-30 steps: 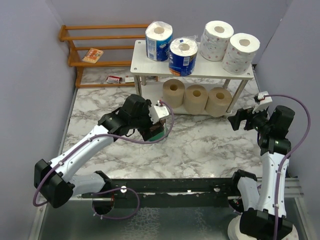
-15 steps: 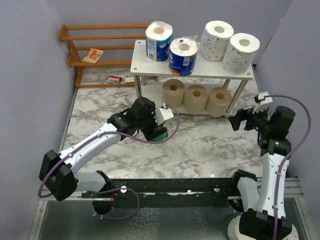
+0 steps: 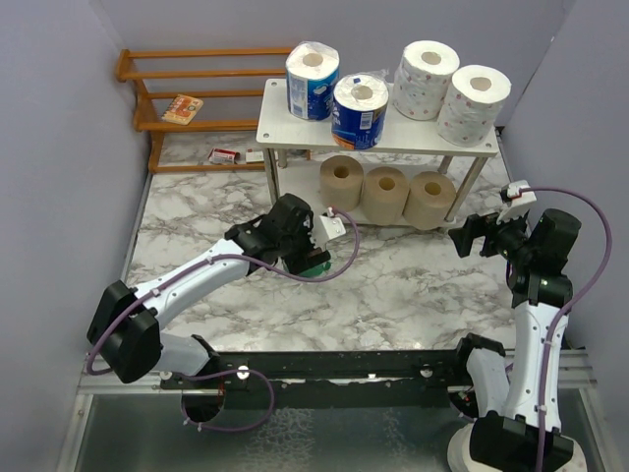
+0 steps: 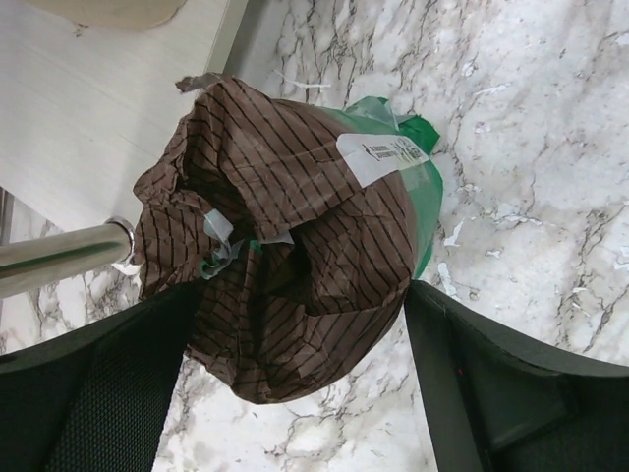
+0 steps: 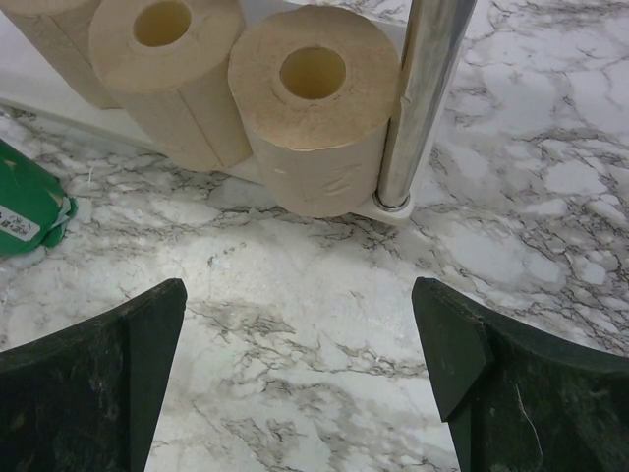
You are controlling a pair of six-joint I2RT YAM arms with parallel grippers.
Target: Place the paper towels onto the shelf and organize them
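A white marble bench point(image 3: 393, 295) with grey veining is enclosed by plain lilac walls point(image 3: 59, 147). At the far left an orange slatted rack point(image 3: 187, 74) is set against the wall, with a small packet point(image 3: 183, 108) lying on it and a small box point(image 3: 224, 155) on the bench below. To its right the pale two-tier shelf point(image 3: 285, 128) is stood on silver legs. On its upper tier two blue-wrapped rolls point(image 3: 313, 79) are placed at the left and two white rolls point(image 3: 427, 79) with faint dots at the right. Three tan rolls point(image 3: 385, 194) are lined side by side on the lower tier, cores up.

The dark brown roll point(image 4: 295, 246) is not yet gripped by the left gripper point(image 3: 311, 258) — its jaws are just starting to close around the wrapper — just in front of the shelf's front left leg point(image 4: 59, 251), near the leftmost tan roll. The wrapper is thinly striped and crumpled at the end, with a green band and a white label. Whether the roll touches the bench cannot be told.

The right gripper point(image 5: 300, 334) is held with jaws spread wide and nothing between them, facing the rightmost tan roll and the front right leg.
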